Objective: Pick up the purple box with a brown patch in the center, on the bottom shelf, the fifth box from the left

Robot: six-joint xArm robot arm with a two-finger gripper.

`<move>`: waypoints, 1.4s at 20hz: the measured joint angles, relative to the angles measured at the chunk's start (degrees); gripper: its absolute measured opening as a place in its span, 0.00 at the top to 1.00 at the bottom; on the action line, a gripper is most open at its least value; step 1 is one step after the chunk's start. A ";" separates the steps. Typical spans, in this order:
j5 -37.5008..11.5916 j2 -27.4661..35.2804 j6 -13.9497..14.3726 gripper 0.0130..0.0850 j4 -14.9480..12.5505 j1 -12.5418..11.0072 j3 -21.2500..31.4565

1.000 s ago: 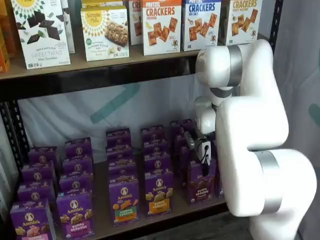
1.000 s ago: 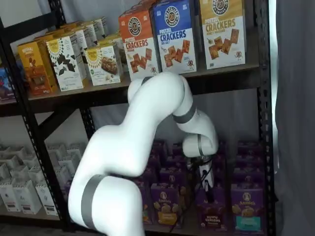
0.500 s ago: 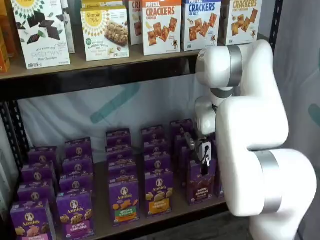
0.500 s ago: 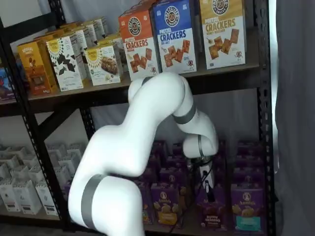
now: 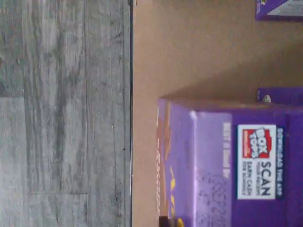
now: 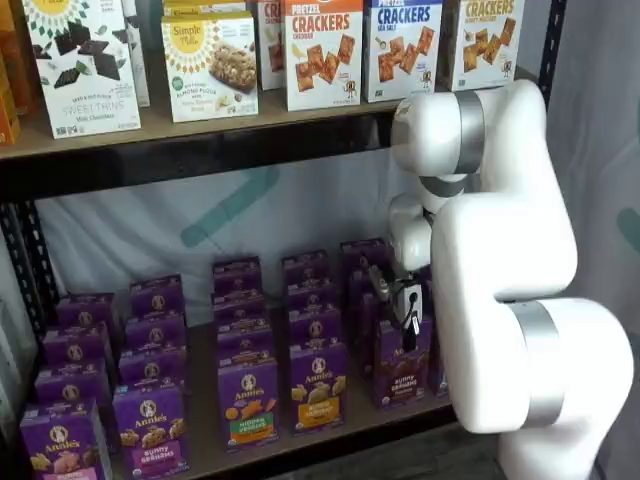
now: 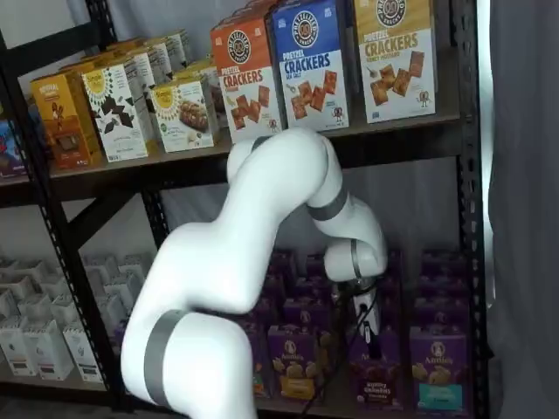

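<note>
The purple box (image 6: 402, 365) with its dark brown snack picture stands upright at the front of the bottom shelf (image 6: 200, 445), second from the right end of the row; it also shows low down in a shelf view (image 7: 377, 380). My gripper (image 6: 407, 322) hangs from the white arm right at the box's top edge, and in a shelf view (image 7: 368, 336) it sits just above the carton. One black finger lies against the box's front face; the other is hidden, so I cannot tell the grip. The wrist view shows the box's top (image 5: 227, 165) close up on the tan board (image 5: 189, 47).
A purple box with an orange band (image 6: 318, 385) stands just left of the target, and one with a teal band (image 7: 437, 367) just right. More purple cartons line up behind. Cracker boxes (image 6: 322, 50) fill the upper board. A black rack post (image 7: 467, 218) rises at the right.
</note>
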 joint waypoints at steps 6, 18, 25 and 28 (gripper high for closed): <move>-0.44 -0.35 -0.39 0.72 0.55 0.08 0.62; 1.20 -5.41 -6.26 0.72 6.79 -0.31 6.90; -2.50 -12.70 -10.56 0.72 12.34 0.40 17.74; -4.74 -16.21 -11.31 0.72 14.05 1.27 22.89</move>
